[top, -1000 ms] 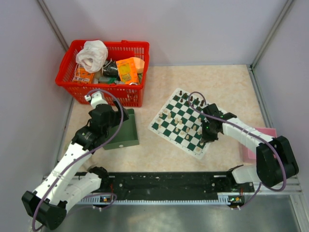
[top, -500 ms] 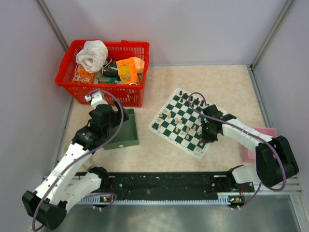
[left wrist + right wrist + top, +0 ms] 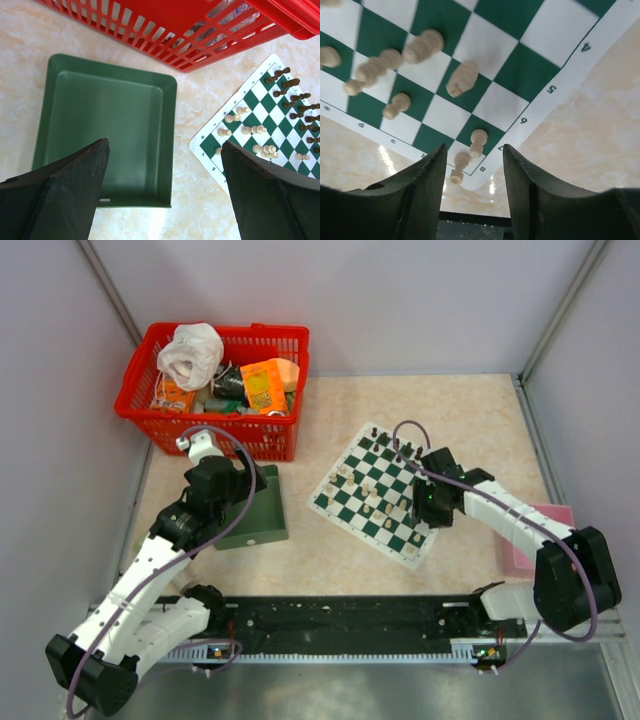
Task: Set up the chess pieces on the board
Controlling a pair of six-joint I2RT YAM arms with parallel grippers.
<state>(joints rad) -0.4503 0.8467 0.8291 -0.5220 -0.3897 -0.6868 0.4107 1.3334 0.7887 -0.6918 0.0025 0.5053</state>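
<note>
The board (image 3: 344, 468) lies skewed at centre right, with black chess pieces (image 3: 398, 448) along its far side and cream ones (image 3: 362, 492) spread over the rest. My right gripper (image 3: 418, 508) hovers low over the board's near right corner. In the right wrist view this gripper (image 3: 474, 150) is open and holds nothing. Two cream pawns (image 3: 478, 141) (image 3: 460, 166) stand upright just beyond its fingertips, on the corner squares of the board (image 3: 540, 65). My left gripper (image 3: 165, 145) is wide open and empty above the right side of the green tray (image 3: 110, 115).
A red basket (image 3: 205, 425) full of odds and ends stands at the back left, just behind the tray (image 3: 262, 520). A pink object (image 3: 545, 530) lies at the right wall. Grey walls close in the tabletop on three sides.
My right gripper has drawn slightly back toward the board's middle and its jaws have come apart. The left arm has not moved.
</note>
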